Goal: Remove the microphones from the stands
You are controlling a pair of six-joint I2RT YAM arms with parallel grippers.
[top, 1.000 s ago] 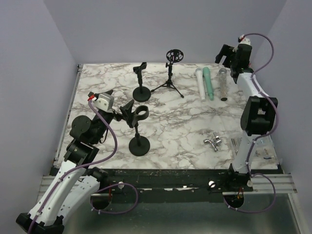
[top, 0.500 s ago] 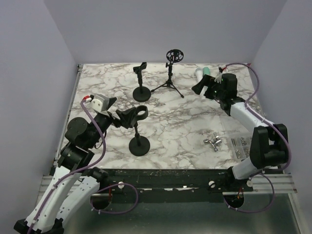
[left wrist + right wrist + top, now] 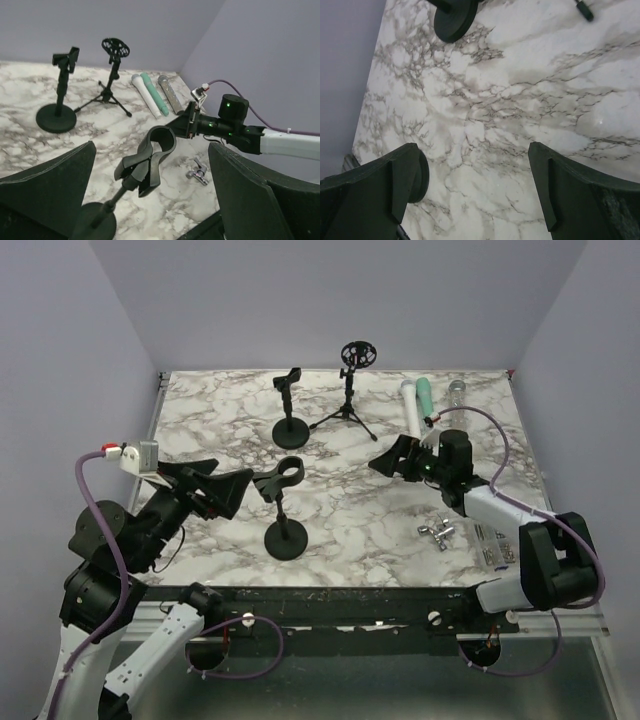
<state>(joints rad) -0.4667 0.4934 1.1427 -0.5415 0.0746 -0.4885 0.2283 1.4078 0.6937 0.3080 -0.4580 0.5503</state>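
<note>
Three microphones lie side by side on the marble at the back right: white (image 3: 411, 412), green (image 3: 427, 405) and grey (image 3: 457, 392); they also show in the left wrist view. The near stand's clip (image 3: 279, 478) is empty over its round base (image 3: 285, 539); it shows near the middle of the left wrist view (image 3: 150, 162). My left gripper (image 3: 232, 473) is open and empty, just left of that clip, apart from it (image 3: 150, 150). My right gripper (image 3: 386, 458) is open and empty, low over the table middle, pointing left (image 3: 475, 192).
A second clip stand (image 3: 290, 428) and a tripod with a shock mount (image 3: 352, 355) stand at the back centre, both empty. A metal fitting (image 3: 437, 531) and small parts (image 3: 495, 537) lie at the right front. Two round stand bases (image 3: 454, 17) show in the right wrist view.
My right arm swung from the back right corner down to the table middle. My left gripper drew back to the left, off the near stand's clip, and now stands open.
</note>
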